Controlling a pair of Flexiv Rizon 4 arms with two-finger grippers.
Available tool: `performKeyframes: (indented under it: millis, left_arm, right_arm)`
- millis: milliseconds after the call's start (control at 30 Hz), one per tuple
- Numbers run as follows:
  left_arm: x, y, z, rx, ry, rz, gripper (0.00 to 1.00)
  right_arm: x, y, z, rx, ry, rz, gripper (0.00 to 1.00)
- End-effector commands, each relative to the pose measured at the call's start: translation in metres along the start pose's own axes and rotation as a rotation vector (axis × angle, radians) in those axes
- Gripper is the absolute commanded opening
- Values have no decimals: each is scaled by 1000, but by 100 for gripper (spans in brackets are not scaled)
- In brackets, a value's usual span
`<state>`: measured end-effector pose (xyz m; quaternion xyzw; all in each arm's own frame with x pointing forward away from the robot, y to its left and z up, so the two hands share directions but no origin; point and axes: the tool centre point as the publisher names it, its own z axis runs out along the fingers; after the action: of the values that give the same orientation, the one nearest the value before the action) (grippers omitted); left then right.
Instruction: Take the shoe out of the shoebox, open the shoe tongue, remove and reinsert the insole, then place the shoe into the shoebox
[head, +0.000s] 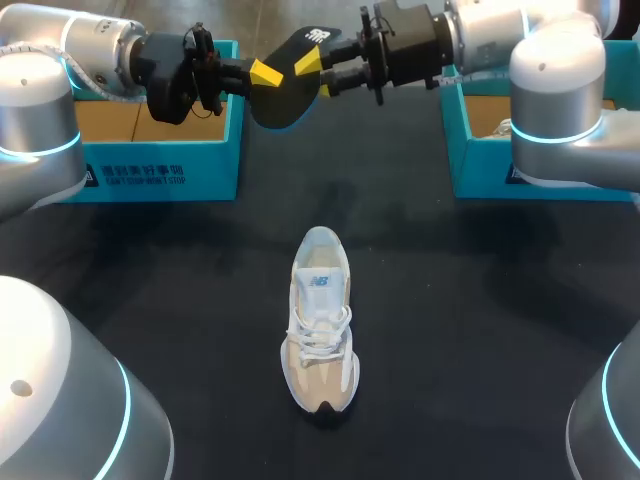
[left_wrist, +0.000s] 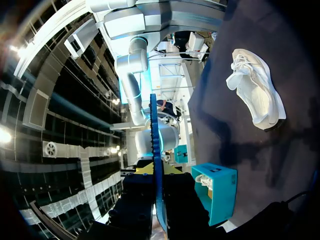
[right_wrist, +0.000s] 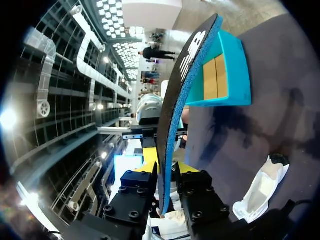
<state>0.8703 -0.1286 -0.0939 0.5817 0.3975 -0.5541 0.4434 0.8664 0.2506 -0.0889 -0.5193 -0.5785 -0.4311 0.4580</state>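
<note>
A dark insole (head: 285, 95) with a blue edge hangs in the air over the table's far middle, between my two grippers. My left gripper (head: 265, 73) is shut on one end of it; in the left wrist view the insole (left_wrist: 156, 150) stands edge-on between the pinched fingers of that gripper (left_wrist: 157, 172). My right gripper (head: 308, 63) meets it from the other side. There the insole (right_wrist: 185, 75) runs between its fingers, and this gripper (right_wrist: 166, 167) is narrowly open around it. The white shoe (head: 320, 320) (left_wrist: 255, 87) (right_wrist: 260, 190) lies alone on the black table, toe towards me.
A teal shoebox (head: 160, 170) stands at the back left under my left arm. A second teal box (head: 480, 160) stands at the back right under my right arm. The dark tabletop (head: 450, 330) stretches around the shoe.
</note>
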Motion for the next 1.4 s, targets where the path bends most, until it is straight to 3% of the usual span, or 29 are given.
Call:
performKeyframes:
  millis: [33,100,400,467,500,533,767,1100,1400]
  left_arm:
    - [1,0,1,-2,-2,3,0]
    - [1,0,1,-2,-2,3,0]
    - [0,0,1,-3,-3,4,2]
    - [0,0,1,-3,-4,4,53]
    - [-1,0,2,0,-3,7,91]
    - [-1,0,2,1,-3,9,100]
    - [-3,3,-2,-1,-4,13,100]
    - [-20,1,-29,16,38,-1,100]
    - [-39,-16,-54,32,141,-52,100]
  right_arm:
    - [1,-1,5,-7,-8,5,19]
    - [0,-2,6,-9,-9,8,0]
    - [-1,-4,5,-17,-7,9,0]
    - [-1,-5,5,-18,-6,8,0]
    - [-1,-5,4,-19,-5,8,0]
    - [-1,-5,4,-20,-4,8,0]
    - [0,-6,2,-27,2,-7,0]
    - [-4,-8,0,-15,39,-80,0]
    - [-5,-17,2,-8,71,-151,0]
